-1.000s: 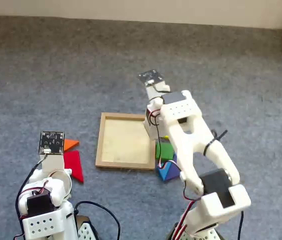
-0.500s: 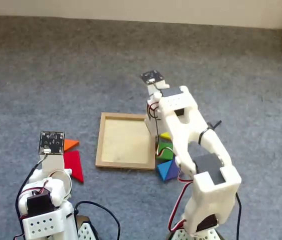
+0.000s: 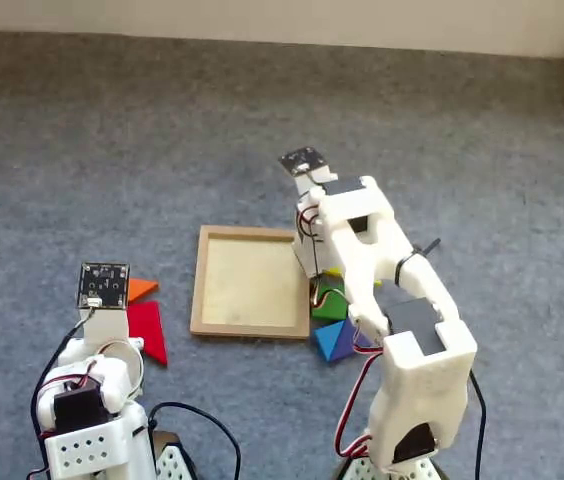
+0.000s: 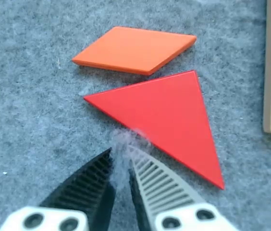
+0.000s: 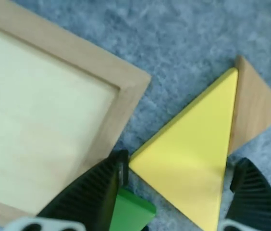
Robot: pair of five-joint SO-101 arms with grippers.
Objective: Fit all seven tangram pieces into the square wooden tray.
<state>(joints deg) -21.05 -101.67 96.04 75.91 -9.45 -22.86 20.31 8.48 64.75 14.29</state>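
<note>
**A:** Where does the tray (image 3: 248, 327) stand?

**B:** It lies bare on the carpet (image 3: 112, 150) between my two arms, with nothing fitted yet. My right gripper (image 5: 179, 168) hangs just off its corner. The jaws are spread wide either side of the yellow triangle (image 5: 193, 154) and hold nothing.

**A:** What worries you?

**B:** One finger sits close to the tray's rim and right above the green piece (image 5: 131, 211). If I close from here, I think it may catch on either one. The flat triangle could also slide out and shove the wood piece (image 5: 253, 110) touching it.

**A:** And the left?

**B:** My left gripper (image 4: 120, 155) is almost closed, just a slit, and empty. Its tips are at the edge of the red triangle (image 4: 166, 113), and the orange piece (image 4: 134, 48) is just beyond. A nudge could push red into orange.

**A:** Anything you can't see?

**B:** The right arm (image 3: 382, 290) covers that pile from above. Besides green and the blue piece (image 3: 329, 341), I can't count all seven.
</note>
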